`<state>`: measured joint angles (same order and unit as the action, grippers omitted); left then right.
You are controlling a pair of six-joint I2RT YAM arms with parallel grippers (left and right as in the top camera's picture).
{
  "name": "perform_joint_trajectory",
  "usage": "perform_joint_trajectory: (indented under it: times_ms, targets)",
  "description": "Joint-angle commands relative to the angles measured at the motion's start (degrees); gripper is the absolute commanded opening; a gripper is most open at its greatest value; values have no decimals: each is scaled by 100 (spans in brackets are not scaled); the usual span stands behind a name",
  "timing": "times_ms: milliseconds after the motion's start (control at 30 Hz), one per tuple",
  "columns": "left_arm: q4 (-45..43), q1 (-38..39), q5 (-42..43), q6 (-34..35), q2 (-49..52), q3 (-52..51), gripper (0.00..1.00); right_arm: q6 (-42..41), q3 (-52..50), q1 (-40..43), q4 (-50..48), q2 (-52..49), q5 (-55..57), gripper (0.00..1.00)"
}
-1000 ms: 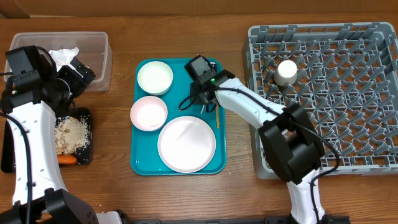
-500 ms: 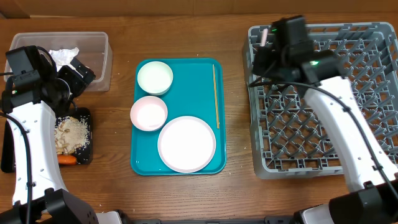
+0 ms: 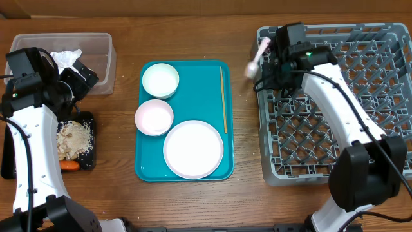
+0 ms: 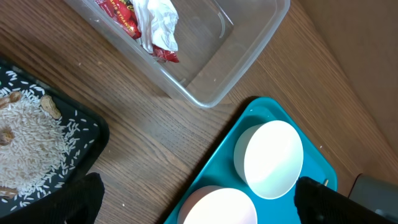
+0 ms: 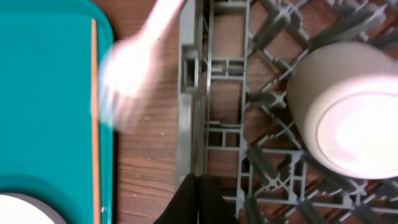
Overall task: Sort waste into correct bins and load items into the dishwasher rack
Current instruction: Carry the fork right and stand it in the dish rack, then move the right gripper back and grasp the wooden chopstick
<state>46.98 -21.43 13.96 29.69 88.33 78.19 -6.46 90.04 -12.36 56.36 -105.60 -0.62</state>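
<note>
The white fork [image 3: 256,59] is a blur over the bare wood just left of the grey rack [image 3: 341,135]. It also shows as a blur in the right wrist view [image 5: 134,62]. My right gripper [image 3: 275,61] is over the rack's left rim with its fingers [image 5: 198,196] pressed together, and the fork is apart from the tips. The white cup [image 5: 348,112] stands in the rack, hidden by the arm in the overhead view. Two bowls [image 3: 160,80] [image 3: 154,116] and the plate [image 3: 193,149] lie on the teal tray [image 3: 209,77]. My left gripper [image 3: 80,77] [image 4: 199,208] is open and empty.
The clear tub [image 3: 106,45] holds a napkin [image 3: 66,58] and a red wrapper [image 4: 124,15]. The black tray [image 3: 93,161] holds rice-like scraps [image 3: 74,136] and a carrot [image 3: 69,165]. A thin orange stick [image 3: 223,96] lies along the teal tray's right side.
My right arm swung from the teal tray up to the rack's left rim. The fork now shows as a blur left of the rack. The left arm has not moved.
</note>
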Motion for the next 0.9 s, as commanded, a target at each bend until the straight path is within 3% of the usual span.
perform_joint_trajectory:
  times_ms: [0,167,200,267,400,433,533,567,867]
  targets:
    - [-4,-31,48,31,28,37,100,-306,46,33,-39,146,35,5]
    - [-4,-31,48,31,28,37,100,-365,46,11,-26,249,-616,13]
    - [-4,-31,48,31,28,37,100,-439,46,-7,-26,260,-728,23]
    - [-4,-31,48,31,28,37,100,-599,46,-20,-26,264,-737,31]
    - [-4,-31,48,31,28,37,100,-599,46,-173,-96,264,-1482,38]
    - [-4,-31,48,31,28,37,100,-601,46,-256,-129,264,-1626,44]
    - [-4,-31,48,31,28,37,100,-601,44,-625,-319,262,-1744,94]
    - [-4,-31,48,31,28,37,100,-605,35,-850,-481,262,-1679,100]
    - [-4,-31,48,31,28,37,100,-1700,17,-2026,-1086,-345,177,99]
